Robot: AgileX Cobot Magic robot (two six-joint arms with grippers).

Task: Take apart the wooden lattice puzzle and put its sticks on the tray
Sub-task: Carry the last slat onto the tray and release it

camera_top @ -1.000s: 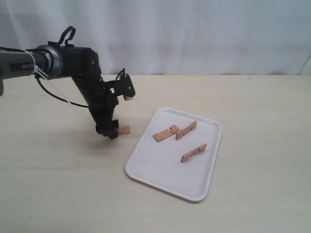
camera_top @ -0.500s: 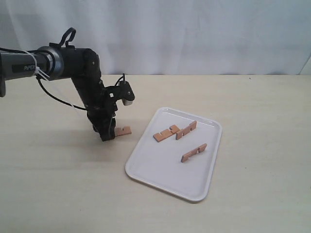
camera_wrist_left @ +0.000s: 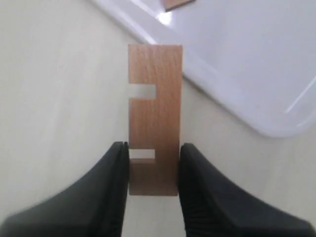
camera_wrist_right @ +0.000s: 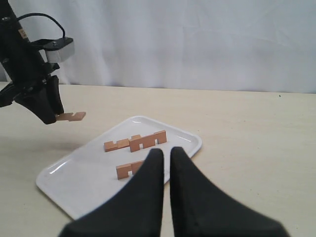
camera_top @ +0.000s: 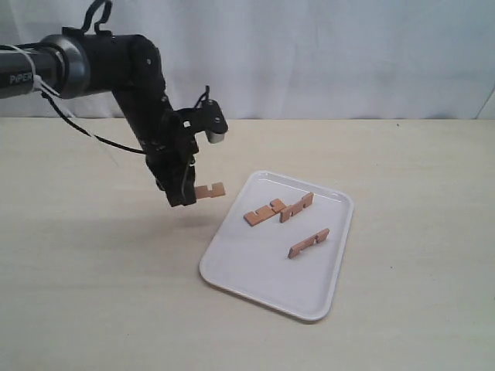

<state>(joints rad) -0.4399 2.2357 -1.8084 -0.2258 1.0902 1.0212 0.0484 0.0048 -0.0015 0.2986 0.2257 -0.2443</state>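
Left end effector (camera_top: 186,193) clamped on one end of notched stick (camera_top: 210,189), jaws pressing its two long edges. Stick held flat, clear of bench (camera_top: 93,294), just beside tray (camera_top: 232,267) rim, outside it. Three sticks lie on tray: two touching (camera_top: 264,211) (camera_top: 297,207), third (camera_top: 308,243) apart, nearer middle. Right end effector (camera_wrist_right: 166,154) narrow, fingers nearly together, gripping nothing.

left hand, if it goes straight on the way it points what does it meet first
Probably the rounded rim of the large white plastic tray, with the light-brown notched wooden strip it grips arriving ahead of the left hand. It hangs above the table, so it might clear the rim.
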